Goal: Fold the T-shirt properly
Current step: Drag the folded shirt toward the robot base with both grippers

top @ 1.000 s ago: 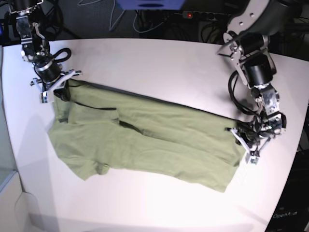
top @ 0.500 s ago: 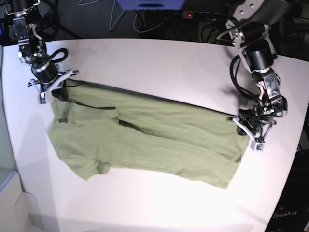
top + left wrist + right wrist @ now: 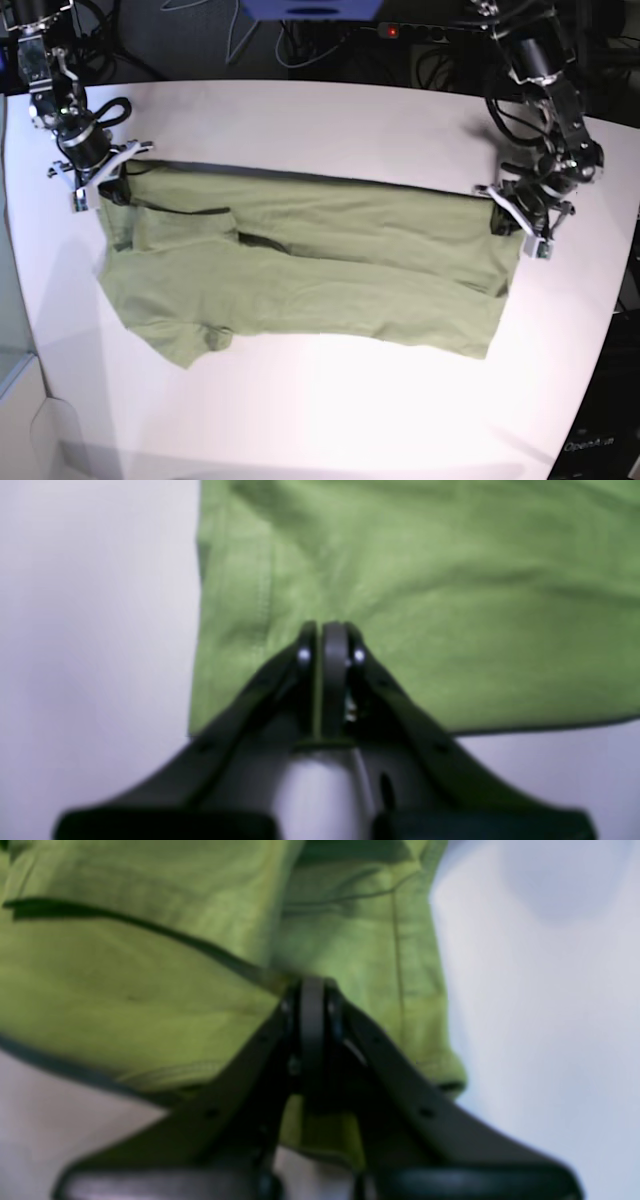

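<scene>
Right gripper [image 3: 98,180]: sitting at the far-left corner of the cloth in the base view; jaws are pressing together with green fabric pinched between them, seen close in the right wrist view [image 3: 312,1005].
T-shirt [image 3: 310,265]: lying flat on the white table [image 3: 320,120], spreading from the left gripping point to the right one; its long axis is running left to right, tilting slightly nearer on the right side.
T-shirt, near part: sagging toward the near edge of the table, with a sleeve lump at near left; a folded layer is showing at far left.
Left gripper [image 3: 520,212]: sitting at the far-right corner of the cloth; jaws are closing fully on the fabric just inside the hem, clear in the left wrist view [image 3: 327,645].
Key relation: both pincers are holding the far edge, one at each end, so the body of the cloth is lying toward the near side from both.
Nearer arm: neither is closer to the cloth; each is already touching its own corner.
Judgement: the far edge is stretching taut between the two grips, so the coming move is likely depending on both arms travelling together across the short axis.
</scene>
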